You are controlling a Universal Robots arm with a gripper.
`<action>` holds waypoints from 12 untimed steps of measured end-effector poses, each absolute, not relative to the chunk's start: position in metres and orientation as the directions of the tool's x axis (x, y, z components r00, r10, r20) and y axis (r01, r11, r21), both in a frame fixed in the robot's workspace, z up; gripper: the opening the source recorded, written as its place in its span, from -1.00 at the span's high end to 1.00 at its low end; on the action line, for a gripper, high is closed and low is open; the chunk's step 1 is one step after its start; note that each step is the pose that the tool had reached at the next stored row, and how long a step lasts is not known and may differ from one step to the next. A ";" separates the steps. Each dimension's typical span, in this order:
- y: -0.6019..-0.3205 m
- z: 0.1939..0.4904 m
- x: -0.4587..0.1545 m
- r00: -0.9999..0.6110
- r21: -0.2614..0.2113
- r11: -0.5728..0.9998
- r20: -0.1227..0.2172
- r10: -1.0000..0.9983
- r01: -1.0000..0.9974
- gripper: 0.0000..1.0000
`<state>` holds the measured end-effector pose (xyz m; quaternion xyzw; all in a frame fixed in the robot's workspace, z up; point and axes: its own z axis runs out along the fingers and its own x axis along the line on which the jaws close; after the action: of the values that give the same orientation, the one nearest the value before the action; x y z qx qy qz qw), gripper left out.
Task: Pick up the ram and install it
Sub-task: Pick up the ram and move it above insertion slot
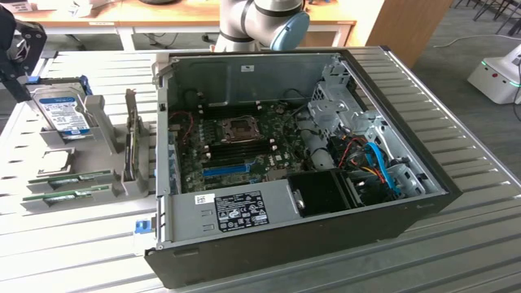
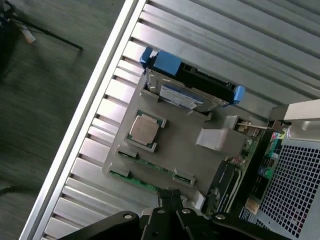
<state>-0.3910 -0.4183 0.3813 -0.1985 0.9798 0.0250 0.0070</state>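
Two ram sticks (image 1: pixel 82 178) sit in a grey holder (image 2: pixel 182 147), the end effector (image 2: pixel 171 196) closed, apparently empty, near them.

1. The arm (image 1: pixel 258 24) runs out past the top of the exterior view, so its upper links are cut off.
2. The gripper (image 2: pixel 170 195) has its dark body cut by the wrist view's edge.
3. The ram (image 2: pixel 134 181) has one end tucked behind the gripper's fingertips. Its chips are too small to tell.
4. The white sticker (image 1: pixel 240 210) carries print too small to read.
5. A white machine (image 1: pixel 498 70) is sliced off at the exterior view's right edge.
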 end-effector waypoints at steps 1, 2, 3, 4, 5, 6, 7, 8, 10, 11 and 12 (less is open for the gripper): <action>-0.418 0.381 -0.391 -0.915 0.046 0.914 -0.024 -0.403 -0.404 0.79; -0.418 0.381 -0.391 -0.908 0.046 0.907 -0.024 -0.418 -0.419 0.79; -0.418 0.381 -0.391 -0.901 0.046 0.900 -0.024 -0.433 -0.434 0.79; -0.418 0.381 -0.391 -0.894 0.046 0.893 -0.024 -0.447 -0.448 0.79; -0.418 0.381 -0.391 -0.887 0.046 0.885 -0.024 -0.462 -0.463 0.79; -0.418 0.381 -0.391 -0.879 0.046 0.878 -0.024 -0.476 -0.476 0.79; -0.418 0.381 -0.391 -0.871 0.046 0.870 -0.024 -0.490 -0.491 0.79; -0.418 0.381 -0.391 -0.863 0.046 0.861 -0.024 -0.505 -0.506 0.79; -0.418 0.381 -0.391 -0.845 0.046 0.843 -0.024 -0.535 -0.535 0.79; -0.418 0.381 -0.391 -0.835 0.046 0.834 -0.024 -0.550 -0.550 0.79; -0.418 0.381 -0.391 -0.824 0.046 0.823 -0.024 -0.566 -0.566 0.79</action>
<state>-0.3910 -0.4183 0.3813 -0.2963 0.9547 0.0255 0.0044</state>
